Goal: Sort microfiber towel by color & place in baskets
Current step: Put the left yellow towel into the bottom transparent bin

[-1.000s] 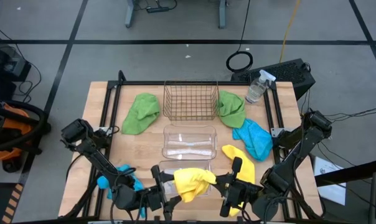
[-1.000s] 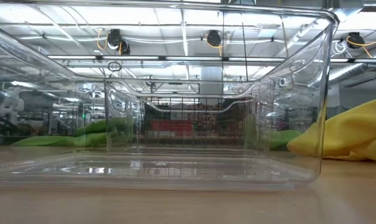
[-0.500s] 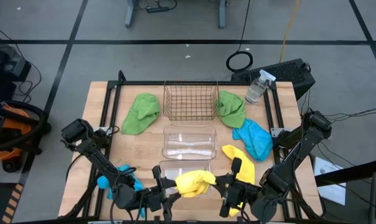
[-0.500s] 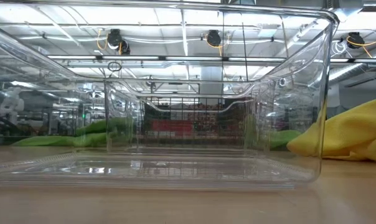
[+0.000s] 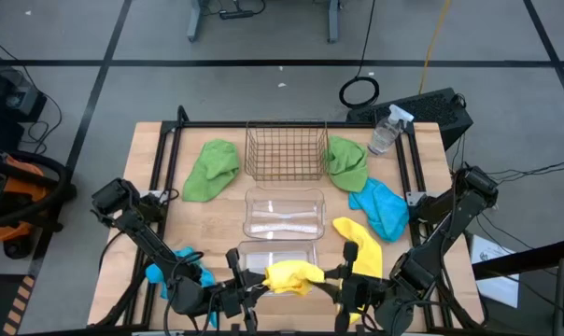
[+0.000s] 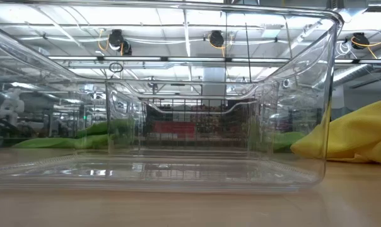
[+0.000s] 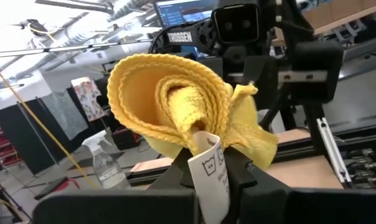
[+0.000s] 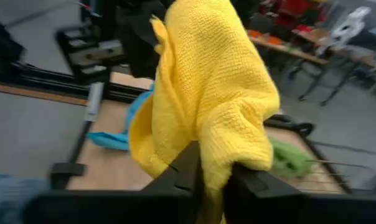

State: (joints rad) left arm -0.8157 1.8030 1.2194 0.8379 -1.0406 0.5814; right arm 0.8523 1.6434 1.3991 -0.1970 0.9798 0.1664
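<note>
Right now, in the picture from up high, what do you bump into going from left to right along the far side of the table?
Green towel → copper wire basket → second green towel → clear spray bottle.

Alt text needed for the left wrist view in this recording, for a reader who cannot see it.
The left gripper is shut on a folded yellow microfiber towel with a white care label hanging between its dark fingers. Behind the towel stands the right arm, and a clear spray bottle sits farther off.
</note>
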